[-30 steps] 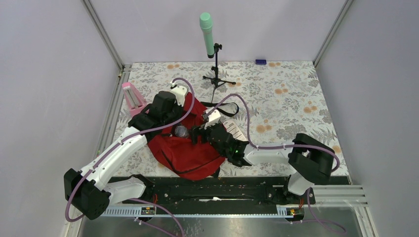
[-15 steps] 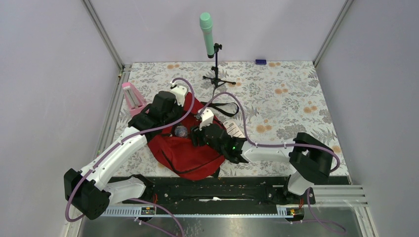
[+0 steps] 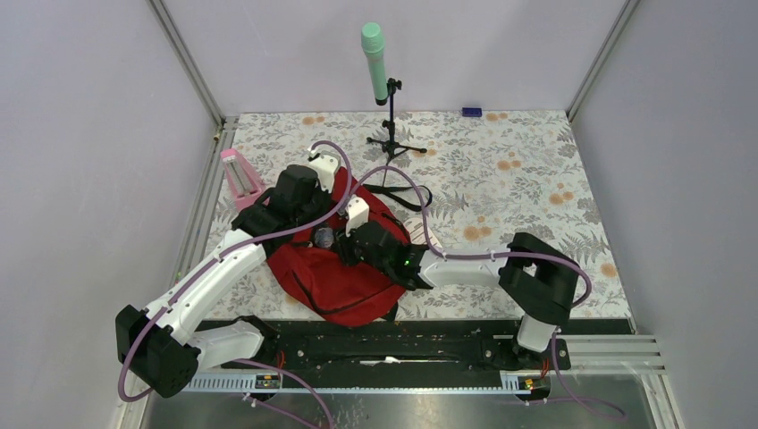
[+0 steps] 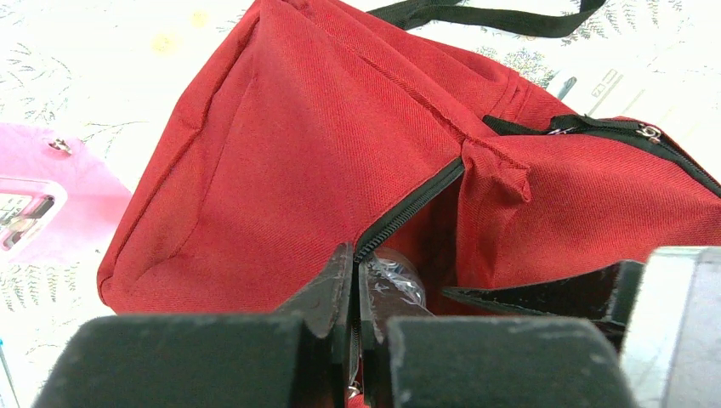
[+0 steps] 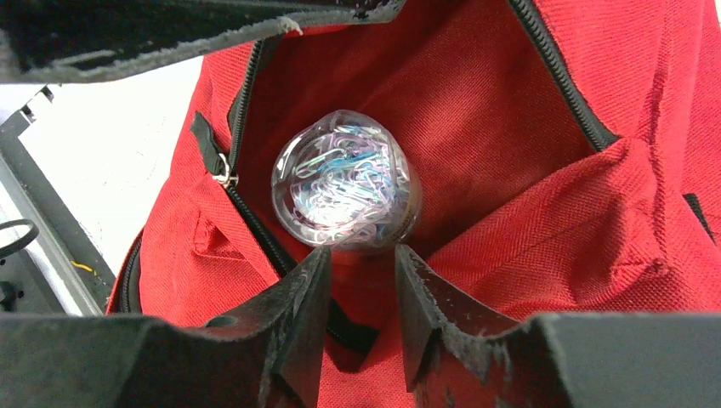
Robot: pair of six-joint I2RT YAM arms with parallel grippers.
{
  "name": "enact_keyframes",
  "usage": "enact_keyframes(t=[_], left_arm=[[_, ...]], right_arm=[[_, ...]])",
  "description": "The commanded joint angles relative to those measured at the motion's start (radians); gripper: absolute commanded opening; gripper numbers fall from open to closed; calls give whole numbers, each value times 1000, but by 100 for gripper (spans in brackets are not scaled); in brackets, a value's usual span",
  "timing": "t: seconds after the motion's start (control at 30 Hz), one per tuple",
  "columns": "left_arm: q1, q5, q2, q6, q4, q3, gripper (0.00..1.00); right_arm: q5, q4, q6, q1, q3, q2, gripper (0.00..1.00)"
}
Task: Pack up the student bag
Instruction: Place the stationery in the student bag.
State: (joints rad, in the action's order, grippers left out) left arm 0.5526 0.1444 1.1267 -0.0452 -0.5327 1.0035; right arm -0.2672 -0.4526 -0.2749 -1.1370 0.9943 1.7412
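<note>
The student bag (image 3: 335, 281), a red backpack, lies on the floral table (image 3: 536, 170) between my arms, with its main zipper open. My left gripper (image 4: 356, 255) is shut on the black zipper edge of the opening and holds it up. A clear round tub of coloured paper clips (image 5: 344, 180) rests inside the bag (image 5: 527, 221) on the red lining. My right gripper (image 5: 361, 253) is at the mouth of the bag, just short of the tub. Its jaws stand a little apart with nothing between them. From above, the tub (image 3: 323, 237) shows between the two wrists.
A pink pencil case sits left of the bag. A green microphone on a black tripod (image 3: 375, 63) stands at the back, with a small blue item (image 3: 471, 112) by the far wall. A white printed card (image 3: 420, 234) and a black strap (image 3: 407, 198) lie to the bag's right.
My right arm has moved left, further over the bag's opening, and its jaws have narrowed. The left arm and the bag have stayed put.
</note>
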Motion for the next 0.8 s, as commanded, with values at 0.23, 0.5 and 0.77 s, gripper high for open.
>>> enact_keyframes(t=[0.23,0.5,0.77], left_arm=[[-3,-11,-17,-7,54,18,0],[-4,-10,-18,-8,54,18,0],[-6,-6,-17,-8,54,17,0]], right_arm=[[-6,-6,-14,-1,115,123,37],[-81,-111,-19,10,195,202,38],[-102,-215,-11,35,223,232,43]])
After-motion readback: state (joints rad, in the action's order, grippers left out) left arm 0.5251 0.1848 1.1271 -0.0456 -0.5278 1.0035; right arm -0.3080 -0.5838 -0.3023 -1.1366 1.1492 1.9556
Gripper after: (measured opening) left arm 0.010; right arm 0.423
